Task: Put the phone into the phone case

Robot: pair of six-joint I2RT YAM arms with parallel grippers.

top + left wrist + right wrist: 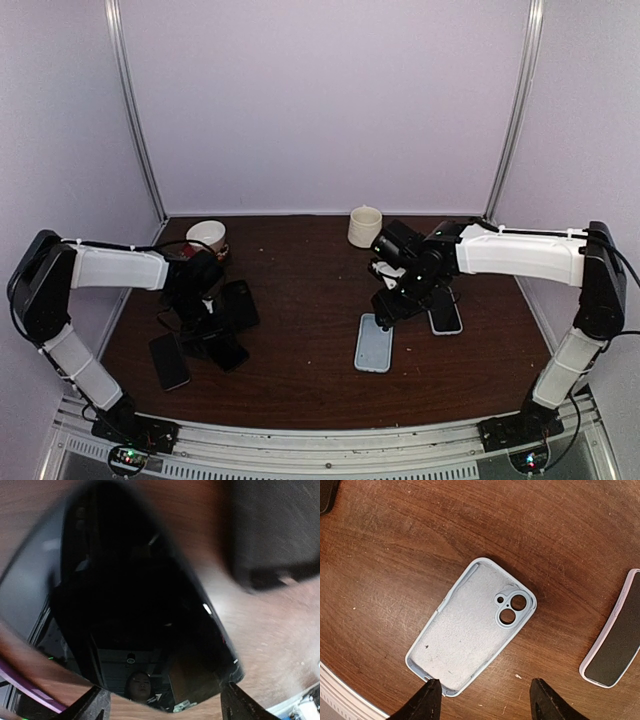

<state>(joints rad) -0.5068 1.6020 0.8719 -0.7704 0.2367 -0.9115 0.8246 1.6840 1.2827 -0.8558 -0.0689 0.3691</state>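
A black phone (140,605) lies screen up and fills the left wrist view. My left gripper (165,707) hangs low over it, open, with a fingertip beside each side of the phone's near end. In the top view this gripper (205,322) is over a cluster of dark phones at the left. The phone case (470,627) is pale blue and lies inside up, empty, with its camera cutout at the far end. My right gripper (485,702) is part open well above the case's near end, its left fingertip (427,700) at the case's corner. From above, the case (374,343) lies right of centre.
Several dark phones (240,303) lie at the left; one (275,530) is beside the gripped-over phone. A phone in a light case (445,312) lies right of the blue case, seen also as (615,645). A cream cup (365,226) and a bowl (206,236) stand at the back.
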